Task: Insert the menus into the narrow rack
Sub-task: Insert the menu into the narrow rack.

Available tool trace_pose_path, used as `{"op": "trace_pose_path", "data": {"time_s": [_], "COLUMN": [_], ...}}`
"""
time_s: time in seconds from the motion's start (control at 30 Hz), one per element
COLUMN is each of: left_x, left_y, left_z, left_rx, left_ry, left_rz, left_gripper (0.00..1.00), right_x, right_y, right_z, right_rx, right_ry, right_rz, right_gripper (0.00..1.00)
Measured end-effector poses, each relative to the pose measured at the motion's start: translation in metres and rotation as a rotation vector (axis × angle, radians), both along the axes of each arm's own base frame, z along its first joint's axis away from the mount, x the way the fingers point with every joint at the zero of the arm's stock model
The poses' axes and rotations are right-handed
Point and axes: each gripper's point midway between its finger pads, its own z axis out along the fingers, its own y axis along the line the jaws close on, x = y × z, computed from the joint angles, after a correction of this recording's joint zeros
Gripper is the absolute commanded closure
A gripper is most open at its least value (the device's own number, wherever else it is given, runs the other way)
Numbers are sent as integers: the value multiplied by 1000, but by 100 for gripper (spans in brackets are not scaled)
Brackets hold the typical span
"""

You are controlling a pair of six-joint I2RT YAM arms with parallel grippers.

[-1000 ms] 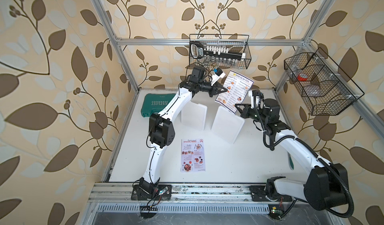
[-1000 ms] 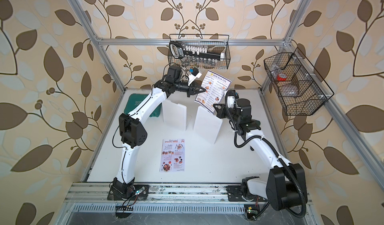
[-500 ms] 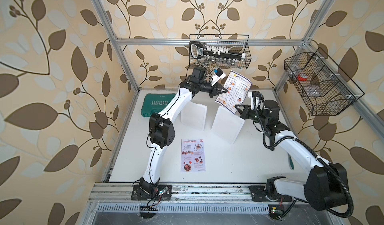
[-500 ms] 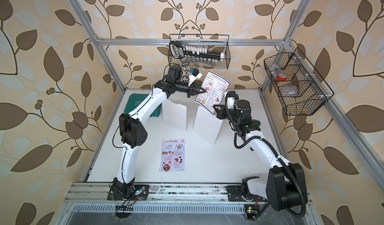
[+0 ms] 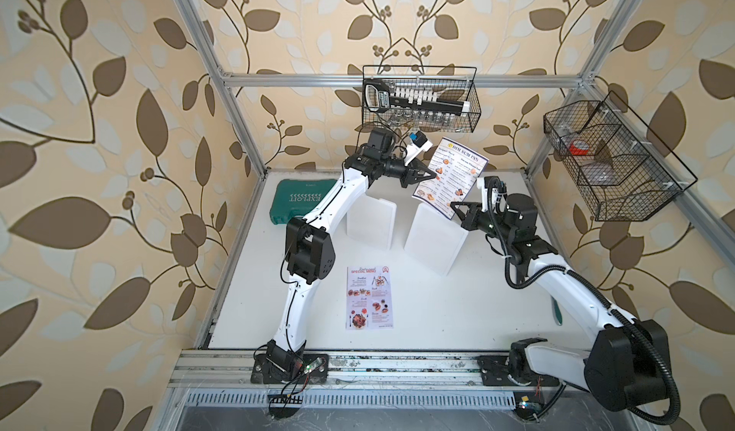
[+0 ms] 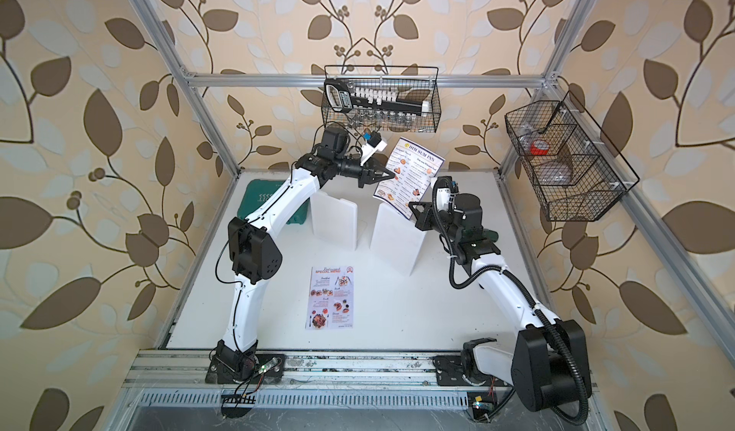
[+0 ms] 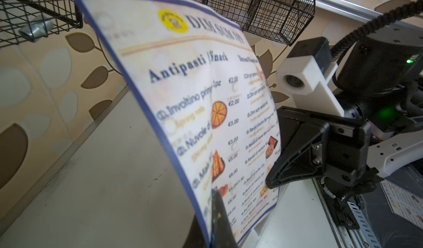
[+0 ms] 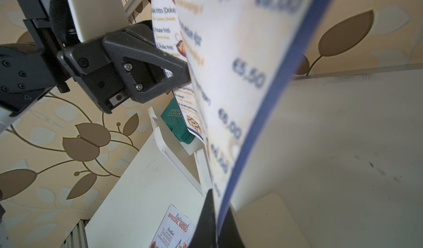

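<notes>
dim sum inn menu aloft, long axis steep, title end uppermost

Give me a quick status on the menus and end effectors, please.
Left end effector and right end effector shut on Dim Sum menu, above rack, not in. Special Menu flat on table. No obstruction seen.

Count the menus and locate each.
2. The Dim Sum Inn menu is held aloft by the left gripper and right gripper; the Special Menu lies flat on the table.
</notes>
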Motion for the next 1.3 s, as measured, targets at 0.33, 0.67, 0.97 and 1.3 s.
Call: {"op": "trace_pose_path", "data": {"time_s": [0.33,0.67,0.97,1.3], "left_x": [-1,-3,-3,-5], "left_y": [0,-1,-2,-1], "left_z": [-2,-6,-6,-3], "left_rx": [6,14,16,15], "left_ry": [-12,-19,-20,-24], "left_rz": [-7,-14,-12,-12], "left_gripper": [100,100,100,100], "right_x": [-1,-2,-3,-3], "right_y": [0,0,0,0], "right_z": [-2,-8,-7,-7], "right_rx": [2,3,3,-8], "right_ry": [9,19,18,7], "right_rz": [0,-1,-1,3], "right_gripper": [99,100,100,99]}}
